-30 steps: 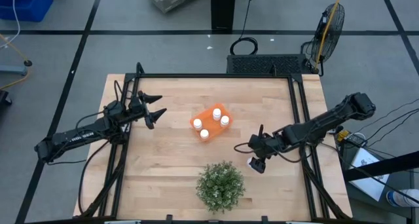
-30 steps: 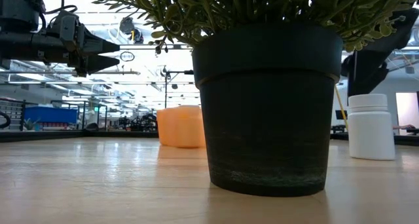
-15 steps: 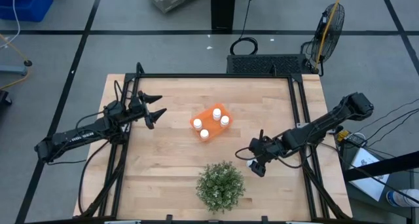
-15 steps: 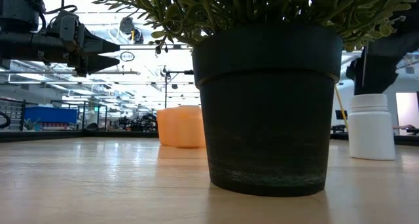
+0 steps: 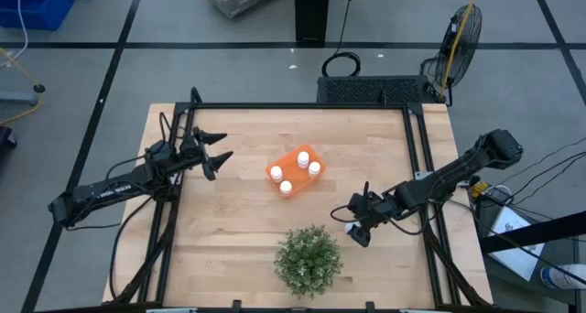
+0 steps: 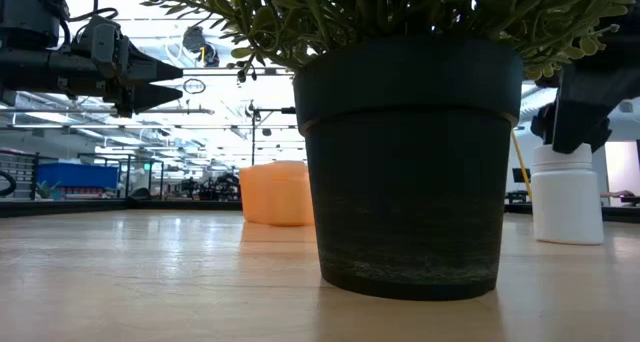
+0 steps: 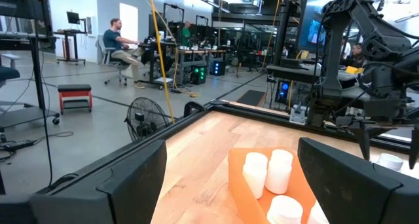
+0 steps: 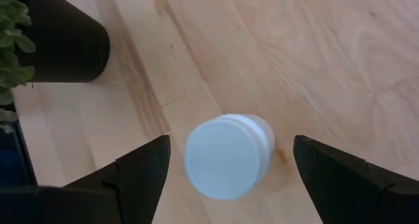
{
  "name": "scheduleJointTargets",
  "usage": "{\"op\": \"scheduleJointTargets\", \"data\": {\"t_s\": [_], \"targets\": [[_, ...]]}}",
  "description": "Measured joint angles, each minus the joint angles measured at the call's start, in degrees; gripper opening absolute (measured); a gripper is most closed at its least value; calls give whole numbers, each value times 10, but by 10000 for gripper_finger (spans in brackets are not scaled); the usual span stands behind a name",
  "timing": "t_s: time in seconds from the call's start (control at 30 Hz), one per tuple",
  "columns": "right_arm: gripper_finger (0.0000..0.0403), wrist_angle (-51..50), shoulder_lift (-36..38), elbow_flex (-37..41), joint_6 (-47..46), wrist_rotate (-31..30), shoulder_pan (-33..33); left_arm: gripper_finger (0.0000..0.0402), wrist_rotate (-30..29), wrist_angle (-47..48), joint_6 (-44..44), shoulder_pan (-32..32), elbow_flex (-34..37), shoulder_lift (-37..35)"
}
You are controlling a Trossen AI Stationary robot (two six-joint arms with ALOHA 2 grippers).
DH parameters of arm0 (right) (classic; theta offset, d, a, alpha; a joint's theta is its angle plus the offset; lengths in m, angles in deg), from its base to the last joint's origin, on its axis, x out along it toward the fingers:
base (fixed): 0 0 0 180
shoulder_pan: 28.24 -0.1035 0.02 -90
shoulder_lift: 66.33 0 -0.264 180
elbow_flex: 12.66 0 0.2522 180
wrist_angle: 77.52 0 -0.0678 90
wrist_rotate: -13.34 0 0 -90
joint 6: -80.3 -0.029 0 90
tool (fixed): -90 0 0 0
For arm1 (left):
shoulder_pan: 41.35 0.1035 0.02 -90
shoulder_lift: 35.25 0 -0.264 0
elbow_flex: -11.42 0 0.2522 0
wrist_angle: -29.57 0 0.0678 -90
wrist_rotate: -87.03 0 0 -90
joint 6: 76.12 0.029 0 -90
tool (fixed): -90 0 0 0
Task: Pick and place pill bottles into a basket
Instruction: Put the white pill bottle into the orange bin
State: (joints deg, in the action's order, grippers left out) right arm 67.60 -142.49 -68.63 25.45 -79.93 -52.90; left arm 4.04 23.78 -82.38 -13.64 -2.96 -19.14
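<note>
A small white pill bottle [image 8: 226, 155] with a round white cap stands upright on the tabletop [image 5: 247, 231] near the plant [image 5: 308, 258]. The right gripper [image 8: 229, 165] hangs over it, fingers apart on either side. Four more bottles [image 5: 303, 157] sit in the orange basket [image 5: 274, 173]. The left gripper [image 5: 218, 156] waits beside it, fingers apart.

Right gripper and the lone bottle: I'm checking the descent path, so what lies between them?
Nothing. In the right wrist view the open right gripper hangs straight over the pill bottle, with the potted plant off to one side.
</note>
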Motion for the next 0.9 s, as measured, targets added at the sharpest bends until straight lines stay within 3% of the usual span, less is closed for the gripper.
{"op": "scheduleJointTargets", "data": {"t_s": [0.4,0.77,0.9], "targets": [[302,-12,0,1,-2,2,0,349,0,0,0,0,0,0],[157,-1,2,0,11,2,1,349,0,0,0,0,0,0],[145,11,0,1,30,3,1,349,0,0,0,0,0,0]]}}
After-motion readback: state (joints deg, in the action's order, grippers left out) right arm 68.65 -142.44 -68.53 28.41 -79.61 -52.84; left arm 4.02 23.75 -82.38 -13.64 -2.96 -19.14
